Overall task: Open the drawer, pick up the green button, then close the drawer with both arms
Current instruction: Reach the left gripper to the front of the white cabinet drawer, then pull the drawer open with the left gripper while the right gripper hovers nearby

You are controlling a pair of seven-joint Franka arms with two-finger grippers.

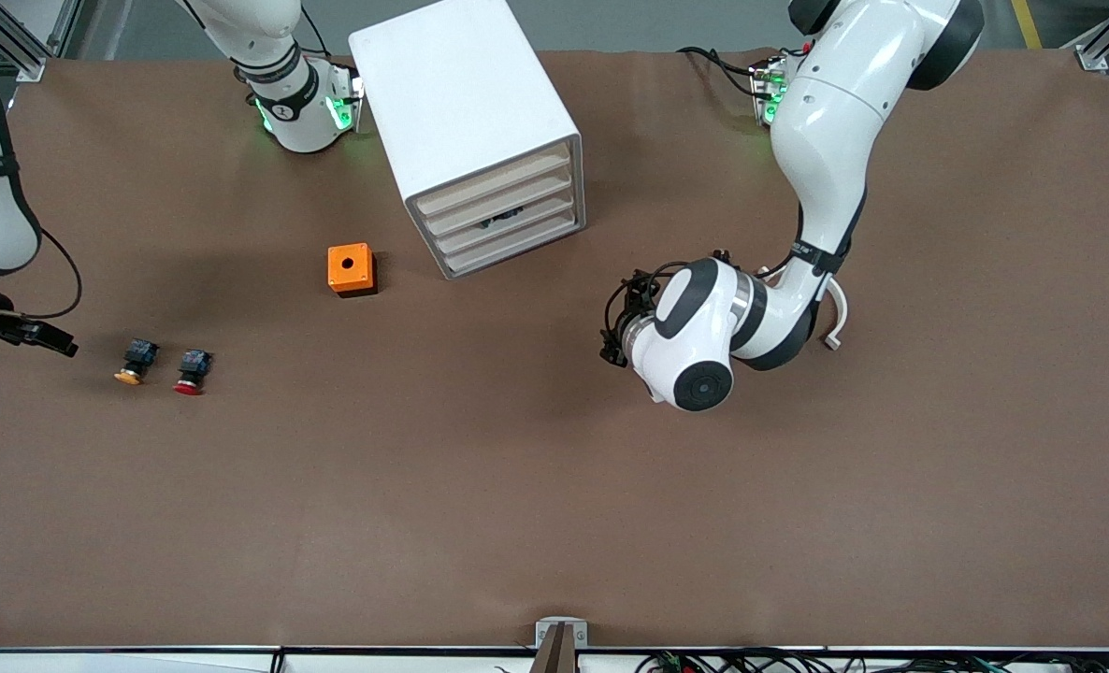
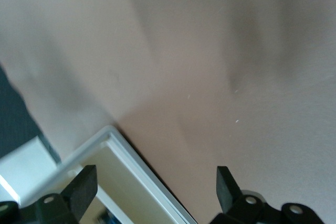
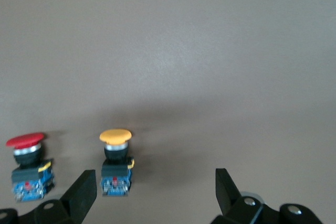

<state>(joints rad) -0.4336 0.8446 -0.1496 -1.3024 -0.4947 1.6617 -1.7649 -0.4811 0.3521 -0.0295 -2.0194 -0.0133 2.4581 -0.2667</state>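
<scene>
Left gripper (image 2: pixel 152 187) gapes empty by the big white boxy cabinet (image 1: pixel 466 121); right gripper (image 3: pixel 156 190) spread wide, near the small yellow-capped push button (image 3: pixel 116 161) and red-capped push button (image 3: pixel 29 166).

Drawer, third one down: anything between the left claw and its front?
Nothing visible. The left claw, open, hangs over bare table toward the left arm's end from the cabinet. The drawer front faces open table; the orange box sits off toward the right arm's end.

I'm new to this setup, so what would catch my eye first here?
The white cabinet of four drawers stands between the arms' bases, an orange box beside it. The open left gripper hovers near its drawer fronts. The open right gripper waits by the yellow-capped button and red-capped button.
</scene>
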